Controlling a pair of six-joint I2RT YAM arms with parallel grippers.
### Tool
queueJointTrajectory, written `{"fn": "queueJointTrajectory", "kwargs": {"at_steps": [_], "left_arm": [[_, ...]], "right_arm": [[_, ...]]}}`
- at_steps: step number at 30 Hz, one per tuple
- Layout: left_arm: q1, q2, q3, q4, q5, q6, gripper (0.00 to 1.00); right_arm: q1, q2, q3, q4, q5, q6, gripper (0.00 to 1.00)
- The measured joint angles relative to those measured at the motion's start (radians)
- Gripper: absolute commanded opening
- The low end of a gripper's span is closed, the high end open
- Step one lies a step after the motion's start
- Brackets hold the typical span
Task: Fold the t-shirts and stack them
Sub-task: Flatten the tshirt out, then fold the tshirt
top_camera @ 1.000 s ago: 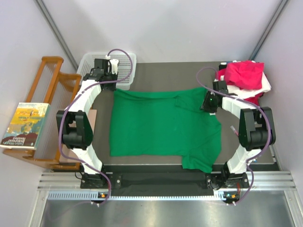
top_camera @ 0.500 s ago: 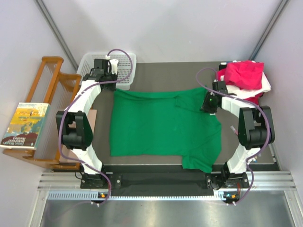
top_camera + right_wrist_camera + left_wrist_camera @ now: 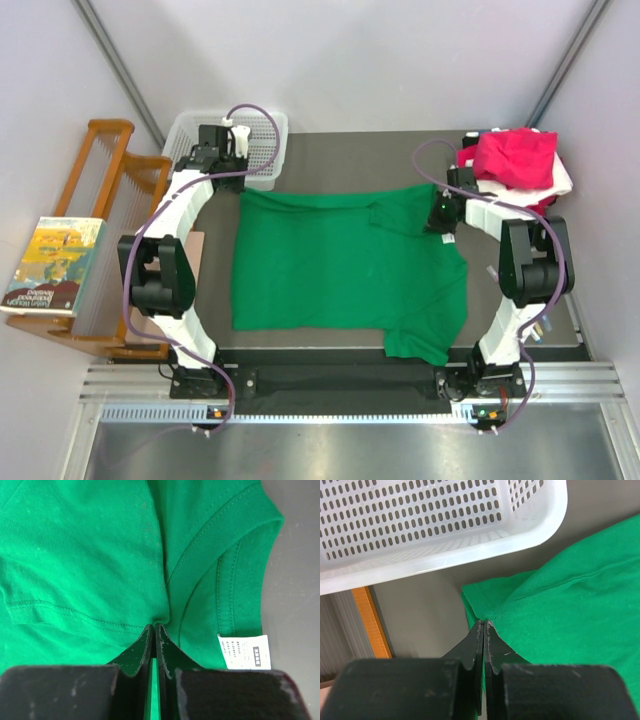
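Observation:
A bright green t-shirt lies spread flat on the dark table, with one sleeve folded in at the far right. My left gripper is shut and empty above its far-left corner, just in front of the basket. In the top view this gripper sits at the shirt's far-left edge. My right gripper is shut on a pinch of green cloth beside the collar and its white label; from above it is at the shirt's far-right part. A magenta-pink t-shirt tops a pile with white and red ones.
A white mesh basket stands at the far left of the table, close behind my left gripper. A wooden rack with a book on it stands left of the table. The shirt pile fills the far-right corner.
My right gripper has closed on the green cloth by the collar and shifted slightly away from me. The left arm and the shirt have not moved.

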Motion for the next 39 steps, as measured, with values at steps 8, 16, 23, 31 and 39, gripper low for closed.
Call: {"fn": "queueJointTrajectory", "kwargs": {"at_steps": [8,16,23,31,39], "left_arm": [[0.000,0.000,-0.002,0.000,0.000,0.000,0.00],[0.000,0.000,-0.027,0.002,-0.006,0.001,0.00],[0.000,0.000,-0.033,0.000,-0.036,0.006,0.00],[0.000,0.001,-0.033,0.000,-0.058,0.016,0.00],[0.000,0.001,-0.033,0.000,-0.061,0.019,0.00]], "right_arm": [[-0.001,0.000,0.025,-0.010,-0.014,0.002,0.00],[-0.021,-0.004,0.229,-0.047,-0.048,0.017,0.00],[-0.048,-0.038,0.345,-0.058,-0.069,0.031,0.00],[-0.063,-0.110,0.329,-0.093,-0.087,0.036,0.00],[-0.077,-0.255,0.289,-0.120,-0.095,0.037,0.00]]}}
